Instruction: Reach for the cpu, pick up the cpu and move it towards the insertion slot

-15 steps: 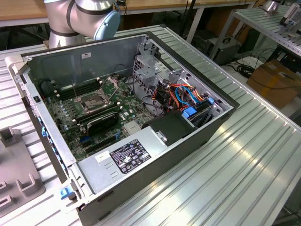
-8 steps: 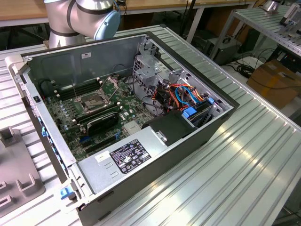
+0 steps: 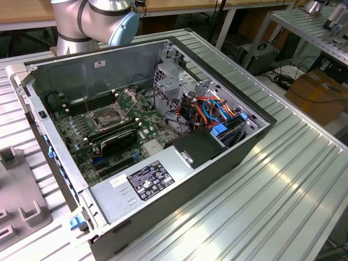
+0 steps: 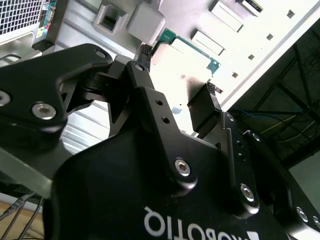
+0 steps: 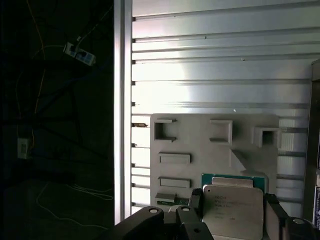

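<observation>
Pale metal cpu (image 5: 232,212) sits between the fingers (image 5: 196,205) against the grey tray (image 5: 200,135); whether they pinch it I cannot tell.

Black gripper (image 4: 178,70) above a pale tray (image 4: 240,35), green-edged cpu (image 4: 190,46) at its tip.
</observation>
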`<state>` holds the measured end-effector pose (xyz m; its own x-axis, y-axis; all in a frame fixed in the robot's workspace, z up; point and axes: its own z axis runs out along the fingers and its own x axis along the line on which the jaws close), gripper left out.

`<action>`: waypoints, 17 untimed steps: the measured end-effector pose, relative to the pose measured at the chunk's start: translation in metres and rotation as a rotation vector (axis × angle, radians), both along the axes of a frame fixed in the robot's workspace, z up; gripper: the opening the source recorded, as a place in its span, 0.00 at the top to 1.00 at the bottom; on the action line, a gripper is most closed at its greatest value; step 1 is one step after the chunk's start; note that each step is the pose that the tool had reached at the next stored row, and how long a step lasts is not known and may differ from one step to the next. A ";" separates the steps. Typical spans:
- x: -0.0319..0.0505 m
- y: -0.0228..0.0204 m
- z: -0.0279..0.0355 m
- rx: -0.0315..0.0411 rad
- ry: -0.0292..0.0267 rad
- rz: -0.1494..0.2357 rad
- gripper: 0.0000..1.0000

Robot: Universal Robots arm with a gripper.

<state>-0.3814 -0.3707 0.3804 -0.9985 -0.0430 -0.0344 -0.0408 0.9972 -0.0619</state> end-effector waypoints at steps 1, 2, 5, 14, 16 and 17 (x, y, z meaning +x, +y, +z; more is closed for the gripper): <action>0.0007 0.0002 0.0000 -0.0001 0.0000 0.000 0.45; 0.0028 0.0007 0.0001 -0.0001 0.0001 0.000 0.45; 0.0068 0.0017 0.0000 0.0000 -0.0002 0.000 0.45; 0.0241 0.0035 0.0000 -0.0001 -0.0001 0.000 0.45; 0.0293 0.0037 0.0000 -0.0001 -0.0001 0.000 0.45; 0.0306 0.0037 0.0000 0.0000 -0.0002 0.000 0.45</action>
<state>-0.3509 -0.3670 0.3804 -0.9985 -0.0431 -0.0345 -0.0409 0.9972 -0.0619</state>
